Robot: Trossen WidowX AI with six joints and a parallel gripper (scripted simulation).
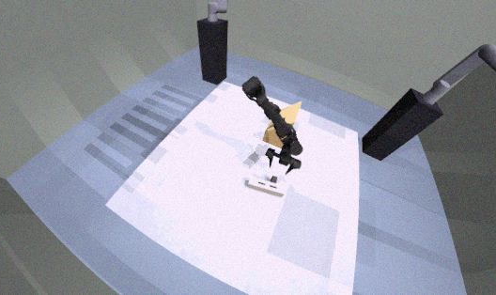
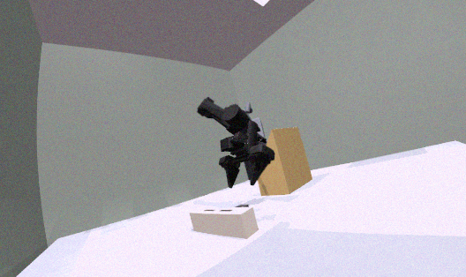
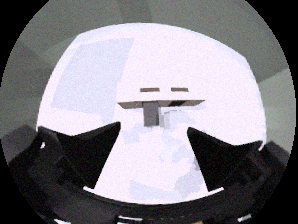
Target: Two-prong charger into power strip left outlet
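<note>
The beige power strip (image 1: 265, 189) (image 2: 225, 224) (image 3: 129, 105) lies flat on the white table, with two dark outlet slots on top. The dark grey charger (image 1: 273, 178) (image 2: 242, 205) (image 3: 151, 114) stands close beside the strip's long side nearest the arm. Its prongs cannot be made out, and whether it touches the strip is unclear. My gripper (image 1: 278, 170) (image 2: 242, 185) (image 3: 155, 127) is open and empty, pointing down. It hangs above the charger, with a clear gap below the fingertips in the exterior view. In the wrist view the charger shows between and slightly beyond the fingertips.
A tan wedge-like block (image 1: 291, 115) (image 2: 296, 163) stands behind the gripper, close to the arm. A dark post (image 1: 213, 52) stands at the table's far corner, and another dark post (image 1: 399, 127) stands by its right edge. Pale shadow patches cross the table (image 1: 197, 211).
</note>
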